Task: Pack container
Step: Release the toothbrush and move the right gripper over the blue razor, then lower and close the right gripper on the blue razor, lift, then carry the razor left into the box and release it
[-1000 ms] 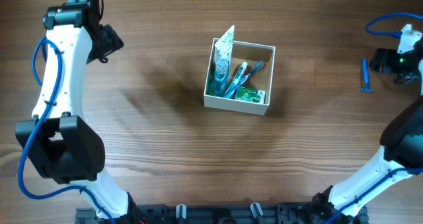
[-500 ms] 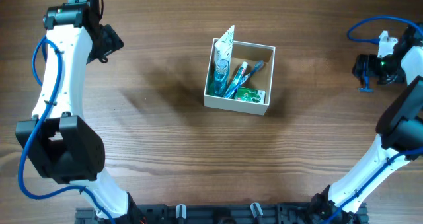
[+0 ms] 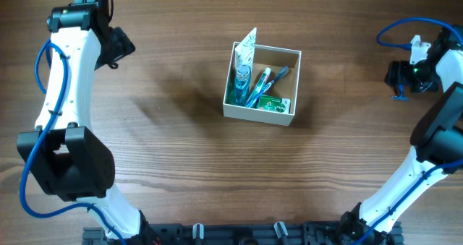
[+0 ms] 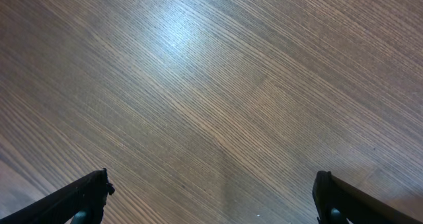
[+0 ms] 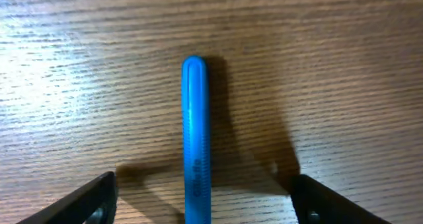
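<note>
we see the small square open-topped container with thin white walls (image 3: 258,114) sitting near the middle of the brown wood-grain desk (image 3: 173,165), a little toward the far edge. it holds a white and teal squeeze tube (image 3: 244,63) propped upright in its far left corner and rising above the rim. some blue and teal toothbrush-like sticks (image 3: 262,82) lean across the middle, and a small green packet (image 3: 275,105) lies against the near right wall. from overhead we cannot count the sticks or read any label.

the right gripper (image 5: 206,201) hangs low over the desk near the right edge, toward the far right corner, well apart from the container. its jaws stand wide, one finger on each side of a slim blue plastic handle (image 5: 196,131) that lies flat on the wood, and neither finger touches it. the near end of the handle runs off the bottom of the wrist view. from overhead the gripper body covers most of it, so only a small blue bit peeks out.

the left gripper (image 4: 211,201) hovers near the far left corner with its jaws spread wide over the wood grain. only the two dark fingertips (image 4: 82,201) show, cut off at the lower corners of its wrist view.
</note>
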